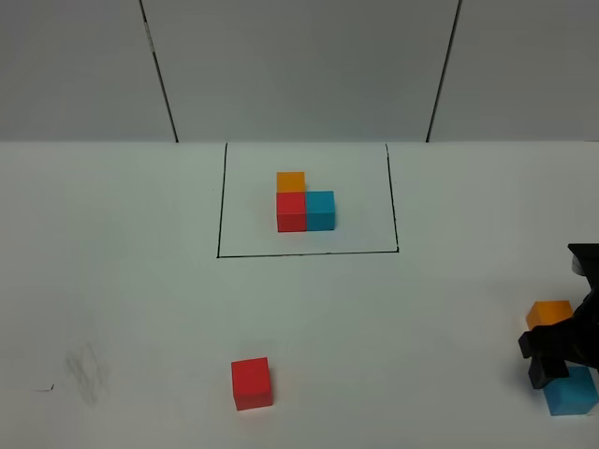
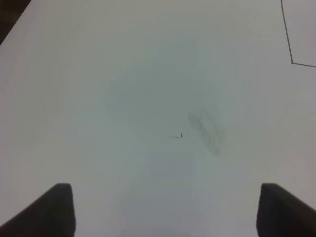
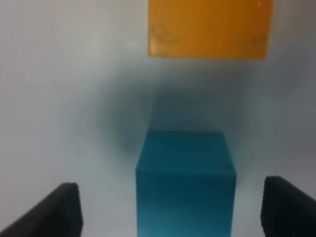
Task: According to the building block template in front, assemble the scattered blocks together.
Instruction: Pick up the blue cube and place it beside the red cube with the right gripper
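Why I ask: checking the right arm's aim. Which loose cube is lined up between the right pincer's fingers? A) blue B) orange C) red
A: the right wrist view shows the blue cube centred between the fingers of the open right pincer, with the orange cube beyond it.

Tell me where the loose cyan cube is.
Exterior high view: the loose cyan cube sits at the bottom right, nearer the camera than the loose orange cube, with the open right gripper over it.
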Controlling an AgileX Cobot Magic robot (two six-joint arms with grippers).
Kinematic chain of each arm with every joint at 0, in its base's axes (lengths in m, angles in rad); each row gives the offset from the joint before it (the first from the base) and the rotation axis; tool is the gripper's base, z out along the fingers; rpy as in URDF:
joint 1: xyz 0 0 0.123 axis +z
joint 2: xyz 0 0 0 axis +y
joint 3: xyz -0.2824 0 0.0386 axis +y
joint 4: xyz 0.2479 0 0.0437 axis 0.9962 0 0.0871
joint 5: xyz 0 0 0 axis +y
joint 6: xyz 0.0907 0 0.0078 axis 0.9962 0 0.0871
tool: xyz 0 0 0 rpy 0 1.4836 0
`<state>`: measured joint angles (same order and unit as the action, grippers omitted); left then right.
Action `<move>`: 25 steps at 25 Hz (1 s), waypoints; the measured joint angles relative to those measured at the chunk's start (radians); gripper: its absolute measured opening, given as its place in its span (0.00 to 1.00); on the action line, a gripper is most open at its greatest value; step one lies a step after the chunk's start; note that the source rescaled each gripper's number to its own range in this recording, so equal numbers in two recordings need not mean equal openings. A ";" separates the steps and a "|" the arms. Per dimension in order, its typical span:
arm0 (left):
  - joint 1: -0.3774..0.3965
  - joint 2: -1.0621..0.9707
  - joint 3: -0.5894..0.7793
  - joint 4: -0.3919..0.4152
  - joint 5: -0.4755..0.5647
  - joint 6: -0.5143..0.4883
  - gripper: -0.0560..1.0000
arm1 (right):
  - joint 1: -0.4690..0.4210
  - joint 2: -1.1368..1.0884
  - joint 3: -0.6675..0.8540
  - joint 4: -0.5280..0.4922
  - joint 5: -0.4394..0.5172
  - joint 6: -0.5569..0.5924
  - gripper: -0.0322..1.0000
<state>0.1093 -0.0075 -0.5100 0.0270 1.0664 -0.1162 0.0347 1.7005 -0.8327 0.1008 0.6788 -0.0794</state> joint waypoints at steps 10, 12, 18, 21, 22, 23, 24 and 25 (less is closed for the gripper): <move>0.000 0.000 0.000 0.000 0.000 0.000 1.00 | 0.000 0.062 0.031 0.000 -0.076 0.012 0.54; 0.000 0.000 0.000 0.000 0.000 0.000 1.00 | 0.000 0.064 0.032 0.000 -0.081 0.012 0.48; 0.000 0.000 0.000 0.000 0.000 0.001 1.00 | 0.000 0.064 0.032 -0.006 -0.079 0.013 0.05; 0.000 0.000 0.000 0.000 0.000 0.001 1.00 | 0.000 0.063 0.032 -0.014 -0.040 0.011 0.05; 0.000 0.000 0.000 0.000 0.000 0.001 1.00 | 0.000 0.060 0.032 -0.022 -0.020 0.008 0.05; 0.000 0.000 0.000 0.000 0.000 0.001 1.00 | 0.000 0.051 0.032 -0.026 0.008 0.000 0.05; 0.000 0.000 0.000 0.000 0.000 0.001 1.00 | 0.000 0.034 0.032 -0.031 0.035 -0.010 0.05; 0.000 0.000 0.000 0.000 0.000 0.001 1.00 | 0.000 0.012 0.032 -0.031 0.055 -0.021 0.05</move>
<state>0.1093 -0.0075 -0.5100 0.0270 1.0664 -0.1156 0.0347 1.7125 -0.8002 0.0694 0.7337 -0.1000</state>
